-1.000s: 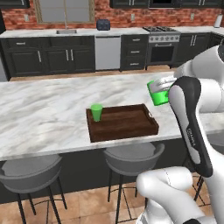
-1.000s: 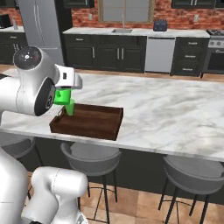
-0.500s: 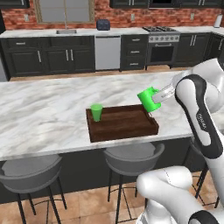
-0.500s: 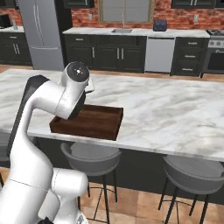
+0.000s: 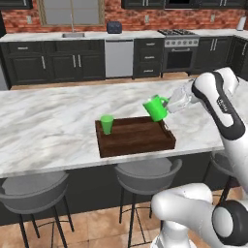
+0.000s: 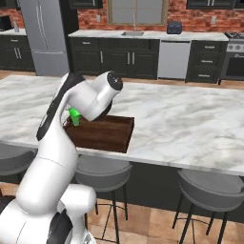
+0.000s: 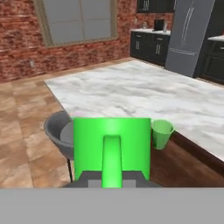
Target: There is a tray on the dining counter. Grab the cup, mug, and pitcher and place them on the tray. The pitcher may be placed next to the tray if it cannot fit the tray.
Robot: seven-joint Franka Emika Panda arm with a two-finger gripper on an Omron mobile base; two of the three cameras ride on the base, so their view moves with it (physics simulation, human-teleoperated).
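So the fingers (image 7: 112, 183) are mostly hidden, clamped on the glossy mug's (image 5: 156, 107) handle above the wooden tray (image 5: 135, 139); cup (image 5: 107, 124) sits inside.

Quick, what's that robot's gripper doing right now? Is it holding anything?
Gripper: closed on the green mug, held tilted in the air over the right end of the tray.
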